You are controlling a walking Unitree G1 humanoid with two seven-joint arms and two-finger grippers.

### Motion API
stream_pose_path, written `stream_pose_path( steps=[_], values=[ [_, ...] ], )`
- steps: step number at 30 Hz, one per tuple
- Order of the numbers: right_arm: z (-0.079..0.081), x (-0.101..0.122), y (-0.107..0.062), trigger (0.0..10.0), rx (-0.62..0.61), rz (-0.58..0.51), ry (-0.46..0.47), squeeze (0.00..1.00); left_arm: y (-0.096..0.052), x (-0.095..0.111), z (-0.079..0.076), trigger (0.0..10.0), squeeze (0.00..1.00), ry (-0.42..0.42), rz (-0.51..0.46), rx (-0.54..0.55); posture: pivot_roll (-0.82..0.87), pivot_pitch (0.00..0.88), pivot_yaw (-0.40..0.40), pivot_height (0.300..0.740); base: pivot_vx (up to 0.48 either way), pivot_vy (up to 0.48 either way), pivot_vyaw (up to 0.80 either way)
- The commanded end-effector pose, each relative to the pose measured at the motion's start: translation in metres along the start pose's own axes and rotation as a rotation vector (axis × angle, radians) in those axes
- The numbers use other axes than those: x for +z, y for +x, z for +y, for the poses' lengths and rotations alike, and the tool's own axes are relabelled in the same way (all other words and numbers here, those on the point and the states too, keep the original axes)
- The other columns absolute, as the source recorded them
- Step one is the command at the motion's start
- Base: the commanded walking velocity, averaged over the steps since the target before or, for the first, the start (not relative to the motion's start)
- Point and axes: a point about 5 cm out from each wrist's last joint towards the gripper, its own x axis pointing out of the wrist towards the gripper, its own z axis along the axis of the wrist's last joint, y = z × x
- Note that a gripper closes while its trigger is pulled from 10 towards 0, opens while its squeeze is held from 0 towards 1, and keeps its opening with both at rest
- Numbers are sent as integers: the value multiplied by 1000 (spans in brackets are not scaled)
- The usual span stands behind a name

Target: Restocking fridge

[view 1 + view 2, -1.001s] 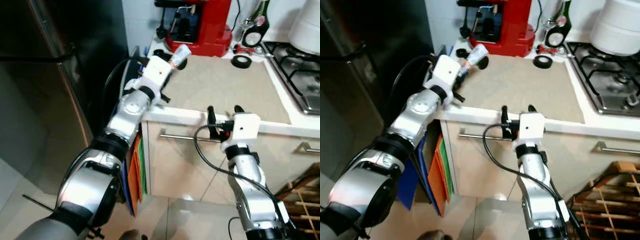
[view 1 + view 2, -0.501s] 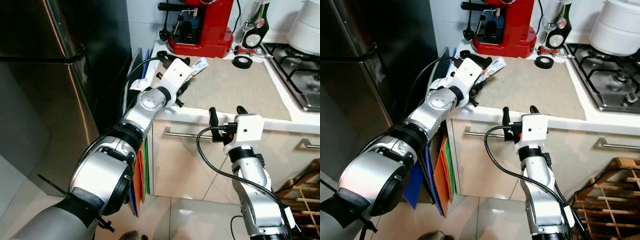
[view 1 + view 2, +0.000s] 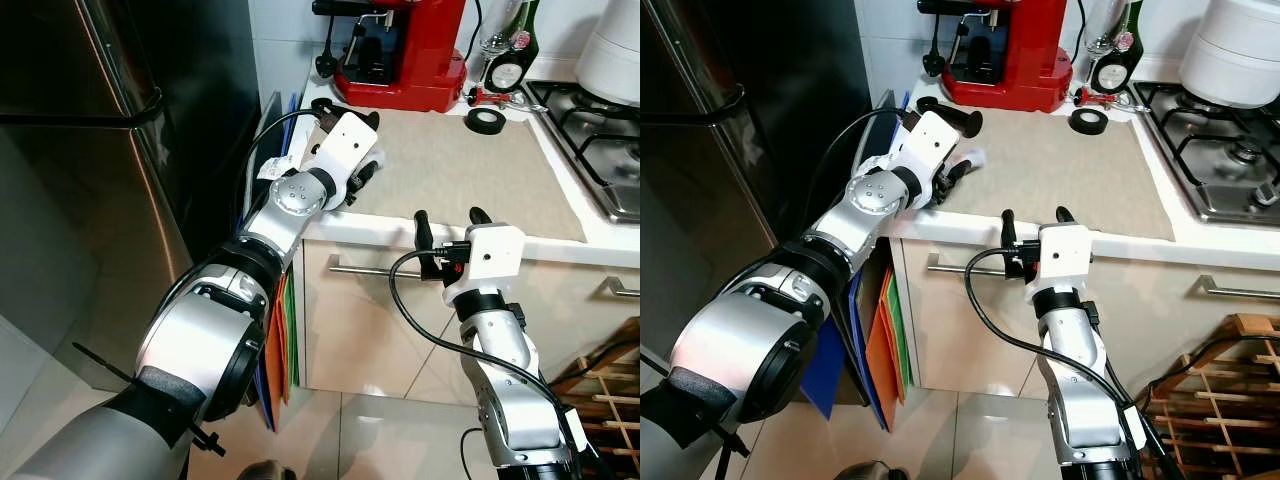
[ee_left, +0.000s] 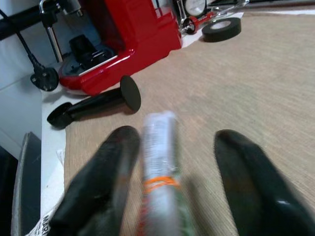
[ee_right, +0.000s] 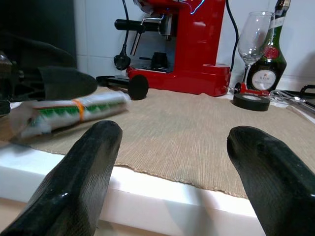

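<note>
A long white packet [image 4: 160, 167] with green print and an orange band lies on the beige mat [image 3: 470, 170] at the counter's left end, also seen as the packet [image 5: 69, 112]. My left gripper [image 4: 177, 142] is down over it and open: the packet rests against one finger [image 4: 106, 172], the other stands well apart. My right gripper [image 3: 447, 217] hovers open at the counter's front edge with nothing in it. The dark steel fridge [image 3: 90, 160] stands shut to the left.
A red coffee machine [image 3: 400, 50] and a black portafilter [image 4: 93, 105] sit behind the packet. A tape roll [image 3: 486, 121], a glass and a bottle [image 5: 272, 59] stand further back, a gas hob [image 3: 605, 150] at right. Coloured folders [image 3: 285, 330] fill the gap beside the fridge.
My left gripper has shifted only slightly, and the packet it carried now lies on the mat between parted fingers. The right arm has barely moved.
</note>
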Motion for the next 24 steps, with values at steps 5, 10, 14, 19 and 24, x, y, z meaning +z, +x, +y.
stream_pose_path(
  steps=[5,10,14,19,24],
  values=[
    [1,0,3,10000,9,4,-11,0,2,7,2,10000,1000,-3,-19,5,43,28,34,740,0,0,0],
    [2,-1,2,10000,14,4,-11,0,-2,16,11,10000,0,-69,-98,30,45,29,38,740,0,0,0],
    [0,-2,-1,10000,6,7,-11,0,-13,23,19,10000,0,-122,-210,50,46,29,47,740,0,0,0],
    [-9,-9,-7,10000,-58,42,13,0,-77,0,32,10000,0,-168,-321,121,79,28,40,740,0,0,0],
    [-12,-10,-5,10000,-62,45,13,0,-114,-29,35,10000,0,-137,-275,178,113,18,25,740,0,0,0]
  ],
)
